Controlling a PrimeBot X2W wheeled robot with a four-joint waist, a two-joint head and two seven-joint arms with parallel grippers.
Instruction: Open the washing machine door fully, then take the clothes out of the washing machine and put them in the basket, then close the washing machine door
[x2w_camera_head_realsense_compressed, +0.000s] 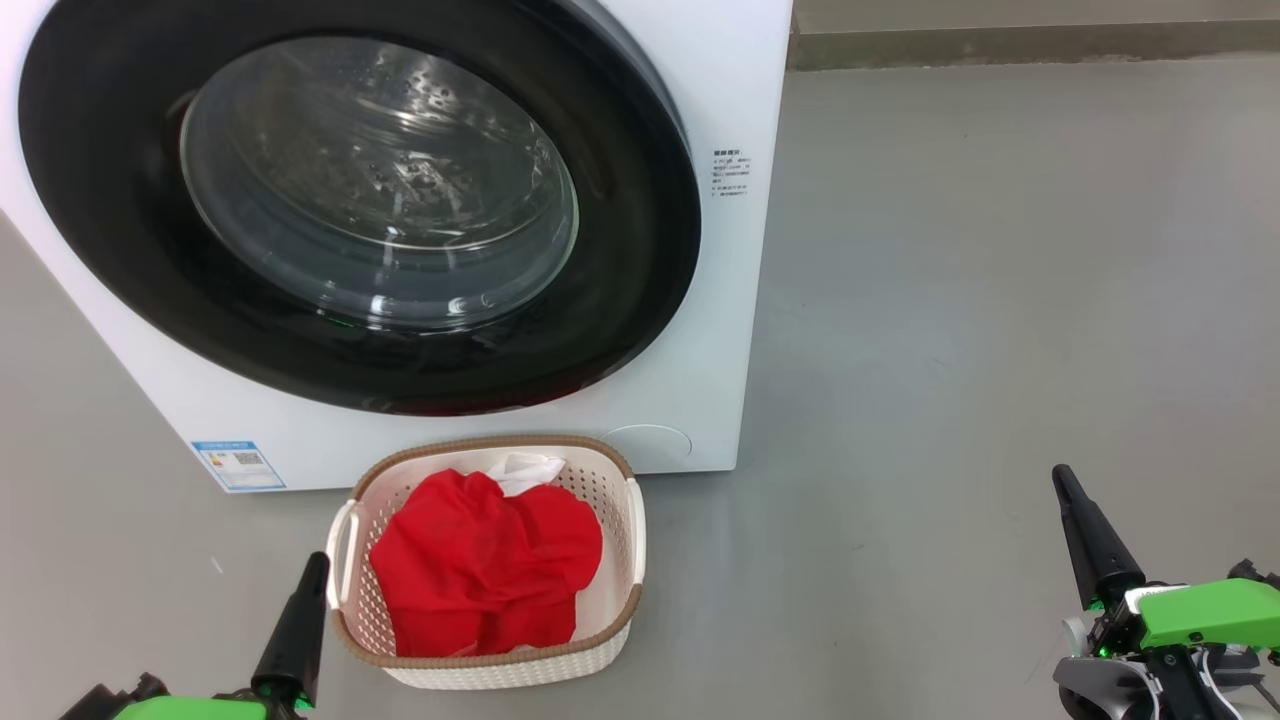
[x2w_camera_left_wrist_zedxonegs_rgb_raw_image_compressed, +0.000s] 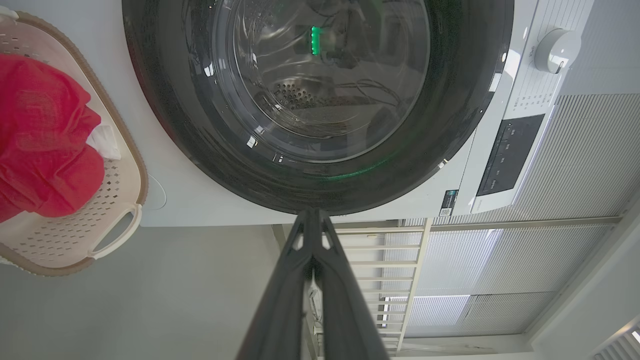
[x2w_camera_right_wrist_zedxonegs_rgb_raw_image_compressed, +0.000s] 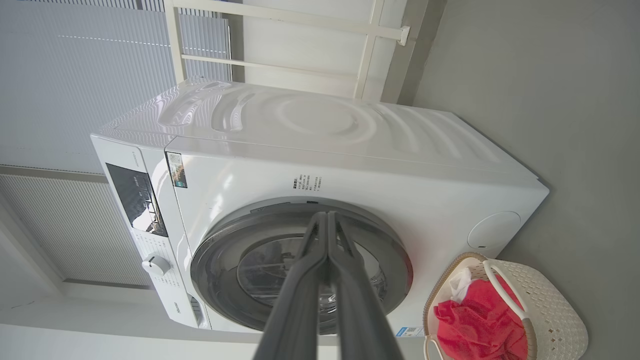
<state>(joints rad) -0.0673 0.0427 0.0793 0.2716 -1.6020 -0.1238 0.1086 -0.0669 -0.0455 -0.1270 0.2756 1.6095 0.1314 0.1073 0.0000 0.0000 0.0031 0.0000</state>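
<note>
The washing machine door (x2w_camera_head_realsense_compressed: 380, 190), a glossy black rim around bulging glass, sat closed in the upper left of the head view, flush on the white washing machine (x2w_camera_head_realsense_compressed: 725, 90). Just below, at lower centre, the cream basket (x2w_camera_head_realsense_compressed: 603, 492) held the red clothes (x2w_camera_head_realsense_compressed: 485, 565), a white piece at their upper edge. The left gripper (x2w_camera_head_realsense_compressed: 315, 562) at lower left and the right gripper (x2w_camera_head_realsense_compressed: 1064, 484) at lower right were both clenched, grasping nothing

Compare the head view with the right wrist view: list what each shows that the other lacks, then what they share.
Head view, not right wrist: the left gripper, shut, beside the basket. Right wrist, not head: the washing machine's top, control panel and dial. Both: the closed washing machine door, the red clothes in the basket, the shut right gripper.
</note>
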